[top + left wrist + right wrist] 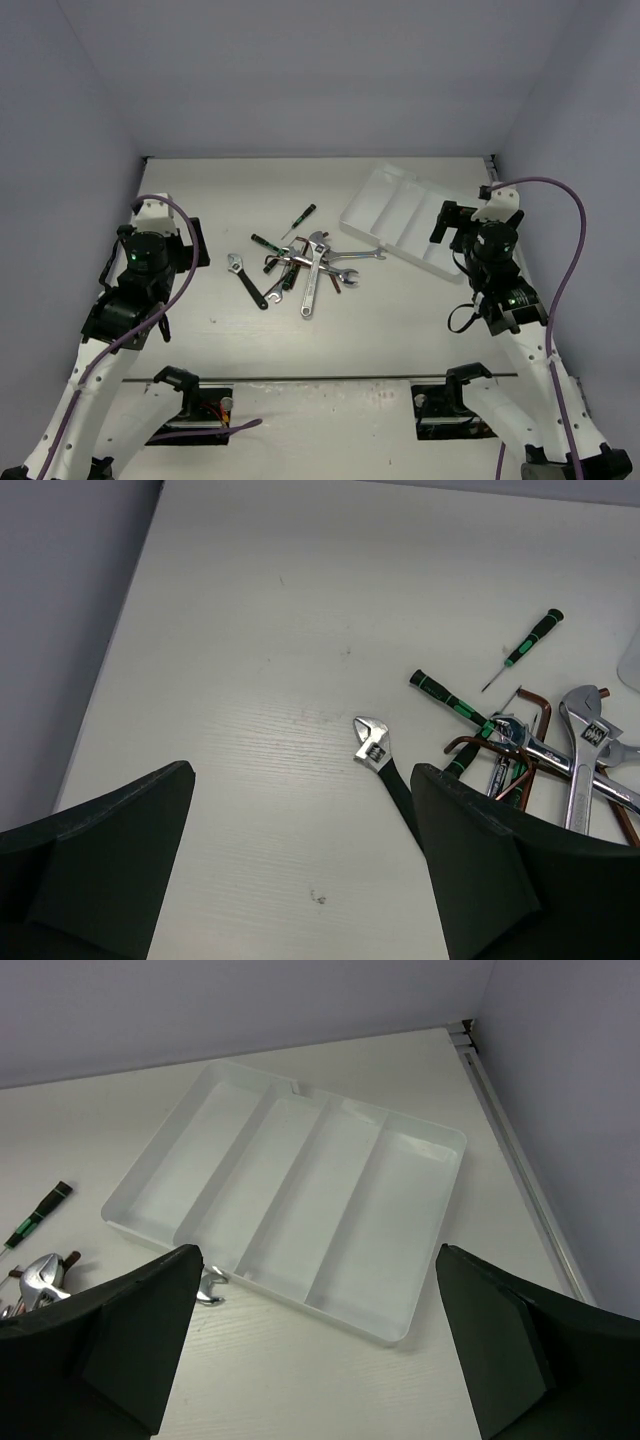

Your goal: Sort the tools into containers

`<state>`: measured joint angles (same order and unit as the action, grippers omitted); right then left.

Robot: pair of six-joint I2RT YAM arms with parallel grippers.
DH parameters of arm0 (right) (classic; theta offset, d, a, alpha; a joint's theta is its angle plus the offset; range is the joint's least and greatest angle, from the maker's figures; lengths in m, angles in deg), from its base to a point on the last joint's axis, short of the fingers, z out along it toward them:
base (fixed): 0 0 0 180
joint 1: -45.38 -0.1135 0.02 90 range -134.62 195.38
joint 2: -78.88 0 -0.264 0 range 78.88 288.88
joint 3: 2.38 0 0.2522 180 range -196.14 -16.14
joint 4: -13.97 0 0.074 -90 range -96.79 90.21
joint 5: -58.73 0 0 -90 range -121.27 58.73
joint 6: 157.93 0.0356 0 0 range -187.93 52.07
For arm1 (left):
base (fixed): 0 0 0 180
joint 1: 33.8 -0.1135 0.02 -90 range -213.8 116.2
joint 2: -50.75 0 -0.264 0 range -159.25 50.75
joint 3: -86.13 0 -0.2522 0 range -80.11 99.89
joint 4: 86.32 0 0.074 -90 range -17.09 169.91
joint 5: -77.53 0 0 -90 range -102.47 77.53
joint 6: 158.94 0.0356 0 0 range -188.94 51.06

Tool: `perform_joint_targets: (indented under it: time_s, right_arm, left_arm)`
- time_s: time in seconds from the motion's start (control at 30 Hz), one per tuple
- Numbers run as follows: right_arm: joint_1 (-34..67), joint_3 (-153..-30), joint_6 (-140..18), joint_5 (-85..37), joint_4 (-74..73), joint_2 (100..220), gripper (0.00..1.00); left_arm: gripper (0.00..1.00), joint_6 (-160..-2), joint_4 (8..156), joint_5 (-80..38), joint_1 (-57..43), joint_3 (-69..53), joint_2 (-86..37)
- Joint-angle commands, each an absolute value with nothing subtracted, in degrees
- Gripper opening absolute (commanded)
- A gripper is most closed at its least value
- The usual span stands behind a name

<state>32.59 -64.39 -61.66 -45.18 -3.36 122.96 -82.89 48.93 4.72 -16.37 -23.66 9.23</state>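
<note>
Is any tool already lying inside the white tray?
No, all four compartments of the tray show bare plastic, and the tools lie heaped beside it.

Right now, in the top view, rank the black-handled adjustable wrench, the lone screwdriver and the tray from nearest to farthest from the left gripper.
1. adjustable wrench, left of centre, nearest the left gripper.
2. lone screwdriver, centre, farther back.
3. tray, far right side.

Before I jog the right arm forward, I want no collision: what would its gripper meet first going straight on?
Probably the back wall: the open right gripper points nearly level, high over the tray, with nothing visible in between, though depth is unclear.
</note>
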Motion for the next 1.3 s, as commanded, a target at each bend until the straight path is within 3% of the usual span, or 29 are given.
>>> perform_joint_targets:
  time_s: [0.0, 0.3, 0.57, 0.73, 0.83, 1.13, 1.27]
  right_arm:
    - [32.61, -65.98, -57.57, -46.83, 1.09, 125.89, 1.00]
    - [30.76, -68.18, -47.72, -35.26, -2.16, 139.10, 1.00]
    - [12.52, -72.23, -32.61, -50.00, -4.67, 152.08, 0.99]
    - [3.34, -77.90, -22.86, -57.21, -6.22, 163.70, 0.89]
    - [0.78, -82.05, -20.65, -58.48, -6.58, 169.38, 0.84]
    - [-3.04, -94.87, -14.72, -63.61, -11.32, 186.17, 0.84]
    - [-3.91, -98.91, -13.45, -64.39, -12.35, 190.91, 0.77]
  left_arm:
    - [0.88, -83.00, 52.49, 5.81, -16.75, -23.15, 9.09]
    - [0.88, -83.43, 51.78, 5.64, -16.75, -23.77, 9.88]
    - [0.88, -82.81, 47.36, 6.09, -16.75, -23.68, 10.48]
    - [0.88, -82.56, 46.82, 5.12, -16.67, -25.01, 10.27]
    - [0.88, -82.58, 45.91, 5.04, -16.68, -24.70, 9.84]
    - [0.88, -84.17, 43.11, 2.53, -16.57, -26.15, 12.25]
    - [0.88, -84.67, 41.77, 1.68, -16.16, -26.77, 13.59]
